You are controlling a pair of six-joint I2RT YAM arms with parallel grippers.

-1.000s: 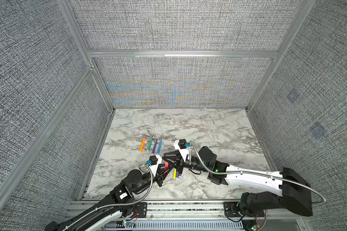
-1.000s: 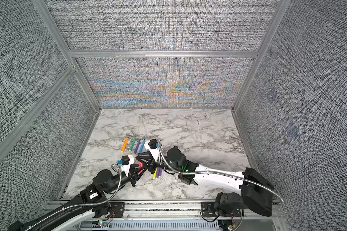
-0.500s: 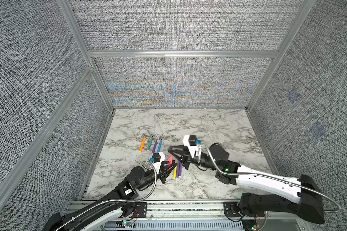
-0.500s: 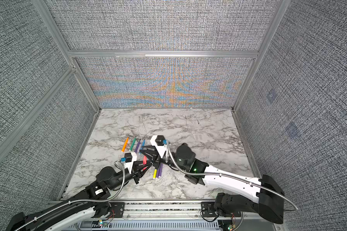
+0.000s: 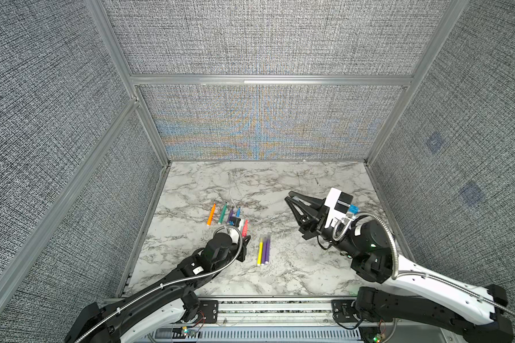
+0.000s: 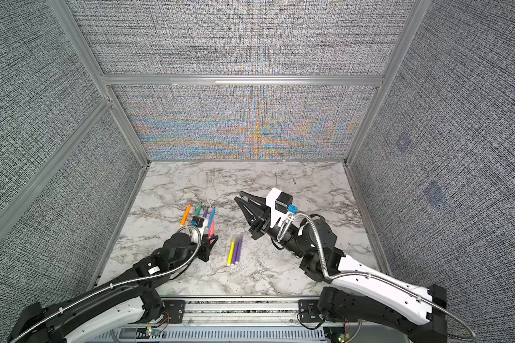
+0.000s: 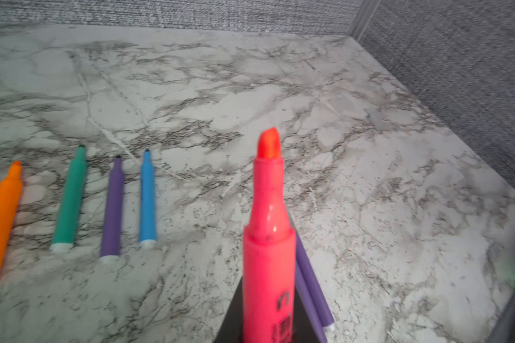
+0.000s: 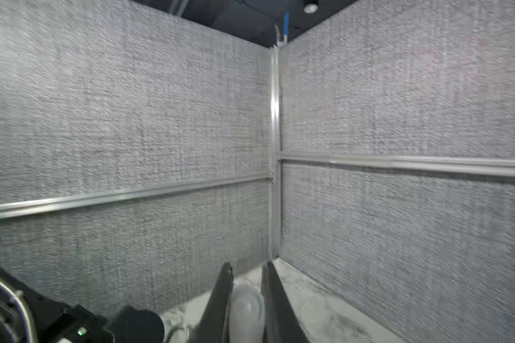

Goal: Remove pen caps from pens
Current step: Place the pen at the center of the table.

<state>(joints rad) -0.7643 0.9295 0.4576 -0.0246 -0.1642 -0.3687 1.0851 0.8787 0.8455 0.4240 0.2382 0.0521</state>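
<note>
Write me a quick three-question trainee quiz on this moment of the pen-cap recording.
1. True or false: the red pen held in the left gripper has its tip bare.
2. What is the right gripper shut on? A) a purple pen B) a clear cap C) nothing
3. Fill in: counting the orange pen, ____ pens lie side by side in its row.
Key: 1 true; 2 B; 3 four.
</note>
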